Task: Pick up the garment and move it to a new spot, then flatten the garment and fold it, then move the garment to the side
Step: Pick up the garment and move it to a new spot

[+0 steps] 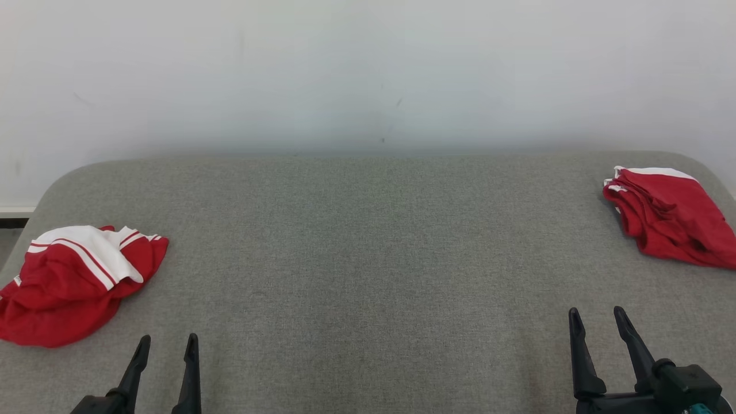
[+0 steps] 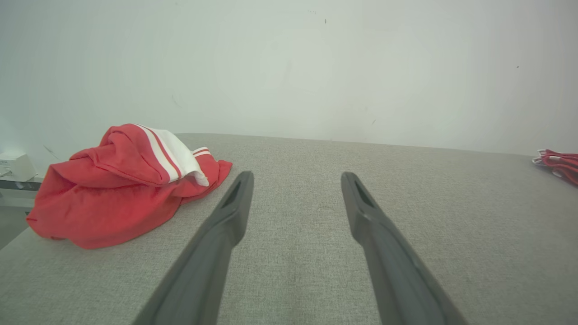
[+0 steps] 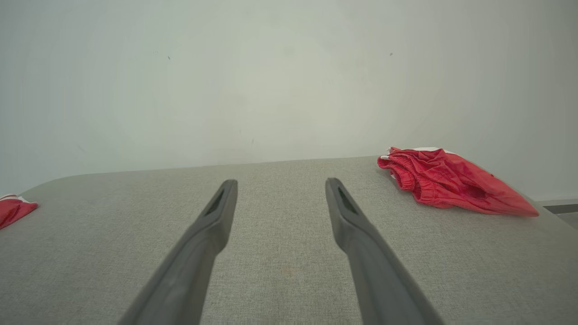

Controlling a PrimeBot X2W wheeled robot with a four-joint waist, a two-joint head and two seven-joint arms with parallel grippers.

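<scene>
Crumpled garment (image 1: 75, 282) untouched at left — left gripper (image 1: 168, 339) and right gripper (image 1: 597, 313) both spread, empty — pickup, flatten, fold, set-aside all apparently pending.

- The bench (image 1: 368, 259) is covered in grey woven fabric, with rounded far corners; its wide middle stretch is bare.
- A crumpled garment (image 1: 75, 282) lies near the left edge, towards the front. It is red, with a white panel and thin red and white stripes on top, and it is heaped in loose folds. In the head view its lower left part reaches the bench's edge.
- A folded garment (image 1: 667, 221) lies near the far right corner. It is red with a white strip along its far side, stacked in several flat layers.
- The two pieces lie well apart, at opposite ends of the surface.
</scene>
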